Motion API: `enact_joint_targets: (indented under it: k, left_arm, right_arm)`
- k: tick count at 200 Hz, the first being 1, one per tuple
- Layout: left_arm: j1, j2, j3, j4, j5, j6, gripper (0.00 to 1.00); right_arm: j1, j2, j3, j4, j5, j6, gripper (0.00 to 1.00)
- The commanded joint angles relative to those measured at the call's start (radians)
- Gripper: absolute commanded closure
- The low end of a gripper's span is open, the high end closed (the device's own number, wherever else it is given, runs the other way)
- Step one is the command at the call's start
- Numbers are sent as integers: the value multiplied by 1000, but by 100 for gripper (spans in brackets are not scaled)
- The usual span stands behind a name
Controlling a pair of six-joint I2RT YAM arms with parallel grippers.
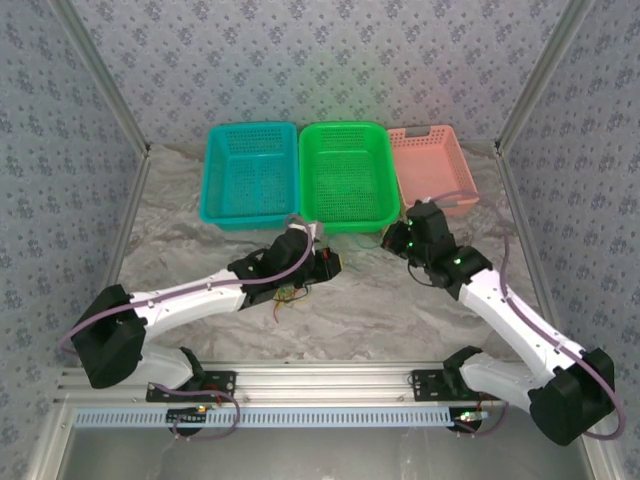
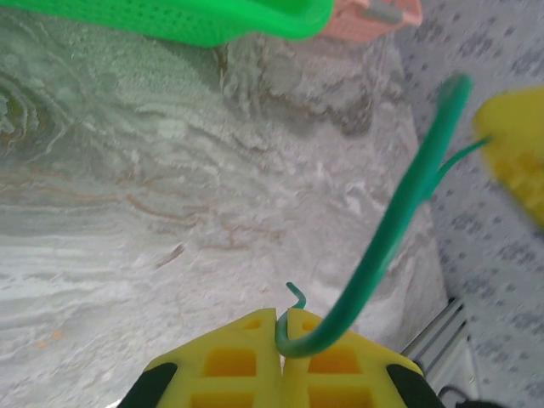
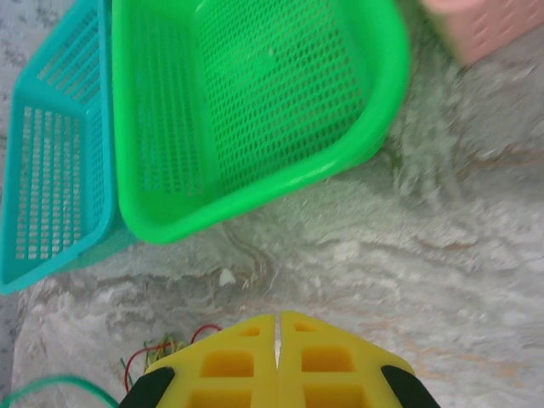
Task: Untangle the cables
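Observation:
My left gripper (image 2: 285, 316) is shut on one end of a green cable (image 2: 399, 221). The cable curves up and to the right, away from the yellow fingers, and its short tip pokes out past them. In the top view the left gripper (image 1: 330, 264) hangs over the middle of the table. A small tangle of yellow, green and red cables (image 1: 290, 295) lies just below and left of it. The right gripper (image 3: 279, 321) is shut with nothing between its fingers. The tangle (image 3: 166, 348) and a green cable loop (image 3: 51, 387) lie to its lower left. In the top view the right gripper (image 1: 397, 240) sits beside the green basket's front corner.
Three baskets stand in a row at the back: teal (image 1: 250, 175), green (image 1: 345, 175) and pink (image 1: 432, 165). The green basket's rim (image 3: 255, 200) is close ahead of the right gripper. The table has a flat, marbled grey-white top. Metal frame posts rise at both sides.

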Motion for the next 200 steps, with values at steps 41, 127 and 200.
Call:
enact_joint_targets:
  k: [41, 127, 200]
  left_arm:
    - [-43, 65, 173, -325, 73, 331, 100]
    - [-162, 250, 318, -438, 55, 507, 100]
    - [-171, 152, 300, -374, -75, 411, 98]
  right_arm:
    - [-211, 63, 277, -52, -155, -168, 100]
    - [-355, 248, 536, -57, -372, -179, 100]
    - [-376, 224, 508, -87, -349, -201, 100]
